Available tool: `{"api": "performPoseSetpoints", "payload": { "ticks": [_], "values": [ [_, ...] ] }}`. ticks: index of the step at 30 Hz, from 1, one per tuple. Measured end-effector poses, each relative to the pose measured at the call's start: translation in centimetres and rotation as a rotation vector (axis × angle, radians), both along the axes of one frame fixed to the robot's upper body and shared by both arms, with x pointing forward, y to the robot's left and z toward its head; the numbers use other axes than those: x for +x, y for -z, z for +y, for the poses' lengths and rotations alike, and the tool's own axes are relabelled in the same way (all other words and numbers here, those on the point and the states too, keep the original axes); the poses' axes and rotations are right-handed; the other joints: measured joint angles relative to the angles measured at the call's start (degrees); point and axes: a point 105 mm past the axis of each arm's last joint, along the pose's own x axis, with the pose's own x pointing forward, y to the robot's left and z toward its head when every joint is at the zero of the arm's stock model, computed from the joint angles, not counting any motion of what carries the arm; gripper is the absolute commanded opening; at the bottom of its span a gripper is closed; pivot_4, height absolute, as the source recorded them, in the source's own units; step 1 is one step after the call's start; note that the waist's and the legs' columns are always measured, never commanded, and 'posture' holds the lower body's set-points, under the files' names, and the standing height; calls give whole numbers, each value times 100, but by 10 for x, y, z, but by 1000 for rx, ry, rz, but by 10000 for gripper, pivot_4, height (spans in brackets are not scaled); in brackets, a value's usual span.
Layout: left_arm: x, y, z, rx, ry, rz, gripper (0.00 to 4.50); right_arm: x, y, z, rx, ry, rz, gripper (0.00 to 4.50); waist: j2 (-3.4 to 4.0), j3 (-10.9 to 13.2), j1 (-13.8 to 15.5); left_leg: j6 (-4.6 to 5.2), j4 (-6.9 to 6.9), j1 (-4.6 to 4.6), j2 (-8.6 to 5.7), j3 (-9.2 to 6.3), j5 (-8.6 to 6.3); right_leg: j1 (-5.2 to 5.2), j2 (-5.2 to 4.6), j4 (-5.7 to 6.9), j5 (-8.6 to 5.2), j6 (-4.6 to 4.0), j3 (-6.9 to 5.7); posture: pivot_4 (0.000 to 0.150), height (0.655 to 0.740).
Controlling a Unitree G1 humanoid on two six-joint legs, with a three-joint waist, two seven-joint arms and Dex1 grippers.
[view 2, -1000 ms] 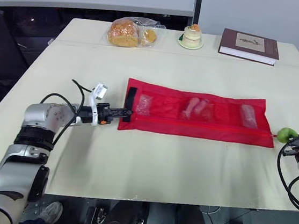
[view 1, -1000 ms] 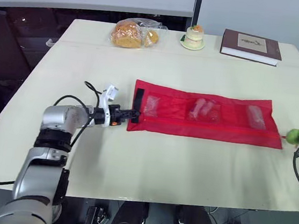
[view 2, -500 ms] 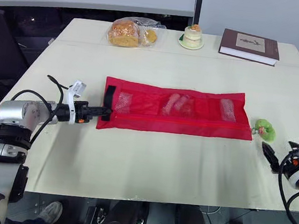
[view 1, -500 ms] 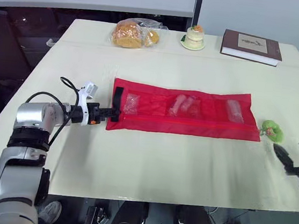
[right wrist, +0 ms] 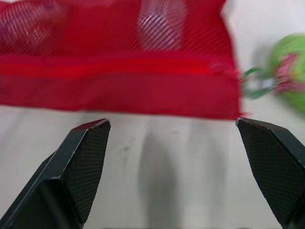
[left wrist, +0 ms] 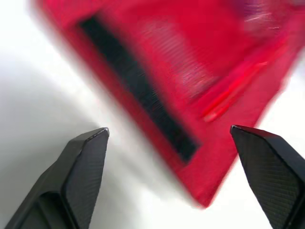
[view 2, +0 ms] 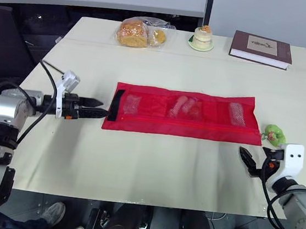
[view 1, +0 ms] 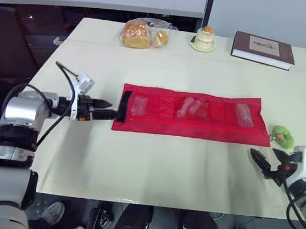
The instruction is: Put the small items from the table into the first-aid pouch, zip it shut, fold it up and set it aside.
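Spread flat across the middle of the table [view 1: 153, 164]: red pouch [view 1: 191, 114], small items [view 1: 187, 106] tucked in its mesh pockets, probably so the zip runs straight. Just off the pouch's left end, by the black strip [view 1: 123, 106]: left claw [view 1: 108, 110], fingers wide apart, gripping nothing, likely lined up to take that end for folding. Near the right near corner, apart from the fabric: right claw [view 1: 267, 159], likewise spread and empty. Just beside the right end: green zip charm [view 1: 283, 137], suggesting a zip drawn fully shut. Judged next: folding.
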Motion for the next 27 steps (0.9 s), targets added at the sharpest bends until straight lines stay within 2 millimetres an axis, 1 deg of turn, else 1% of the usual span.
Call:
{"api": "performPoseSetpoints", "payload": {
  "ticks": [3, 4, 6, 9, 10, 13, 16, 22, 24, 27],
  "values": [
    [-5, -31, -32, -36, 171, -120, 44587, 7, 3, -1, 30, 31, -3, 45000, 1, 0, 28, 0, 1, 0, -2, 3, 0, 0, -1, -1, -2, -3, 3, 1500, 7289],
    [-7, -37, -40, -49, 207, -143, 44587, 9, 4, -2, 35, 39, -4, 45000, 1, 0, 25, 0, 1, 0, -2, 3, 0, 0, 0, -1, -2, -3, 3, 1500, 7289],
    [-14, -48, -58, -84, 292, -177, 44587, 14, 7, -3, 62, 72, -3, 45000, 2, 1, 5, 0, 1, 2, 0, 4, 0, 0, 6, 2, 1, 1, 4, 1500, 7289],
    [-20, -54, -70, -102, 346, -191, 44587, 19, 10, -5, 88, 107, -2, 45000, 2, 1, -30, 0, 1, 2, 3, 3, 0, -1, 13, 4, 1, 1, 5, 1500, 7289],
    [-26, -59, -81, -121, 400, -205, 44587, 25, 10, -8, 95, 131, -3, 45000, 4, 2, -53, 0, 1, 2, 3, 3, 0, -1, 14, 5, 1, 1, 6, 1500, 7289],
    [-33, -67, -92, -133, 455, -224, 44587, 31, 8, -9, 108, 144, -23, 45000, 4, 3, -80, 0, 1, 2, 2, 1, 0, -1, 17, 5, 0, 2, 7, 1500, 7289],
    [-44, -78, -109, -151, 542, -263, 44587, 40, 9, -6, 154, 153, -25, 45000, 6, 5, -89, 0, 1, 2, 1, 0, 0, -1, 18, 6, 0, 2, 8, 1500, 7289],
    [-50, -89, -121, -160, 589, -297, 44587, 46, 4, 7, 301, 129, -10, 45000, 8, 5, -137, 0, 0, 5, 6, 1, 1, -1, 25, 6, 0, 2, 11, 1500, 7289],
    [-51, -89, -123, -160, 595, -301, 45000, 47, 4, 10, 326, 126, 0, 39910, 8, 5, -140, 0, 0, 6, 8, 1, 1, -1, 28, 6, 0, 2, 12, 1500, 7289],
    [-51, -88, -124, -159, 595, -300, 45000, 47, 8, 13, 347, 128, 21, 28442, 8, 5, -141, 0, 0, 6, 9, 2, 1, -1, 29, 6, 0, 2, 12, 1500, 7289]
  ]
}}
